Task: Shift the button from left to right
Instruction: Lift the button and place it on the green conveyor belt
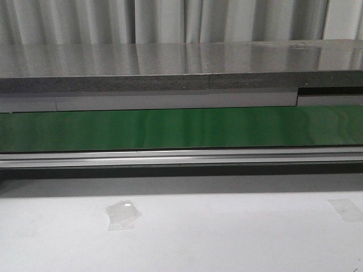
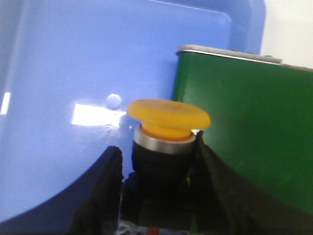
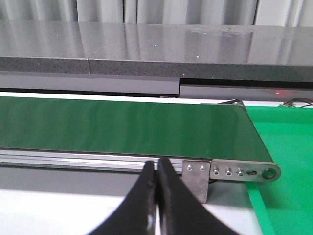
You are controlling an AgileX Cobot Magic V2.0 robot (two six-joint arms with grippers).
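In the left wrist view the button, with a yellow-orange mushroom head, a silver ring and a dark boxy body, sits between the fingers of my left gripper. The fingers are shut on its body and hold it over a blue bin, next to the end of the green conveyor belt. My right gripper is shut and empty, over the white table in front of the belt's right end. Neither gripper nor the button shows in the front view.
The green belt runs across the front view with an aluminium rail before it and a grey shelf behind. A green mat lies past the belt's right end. Clear tape is stuck on the white table.
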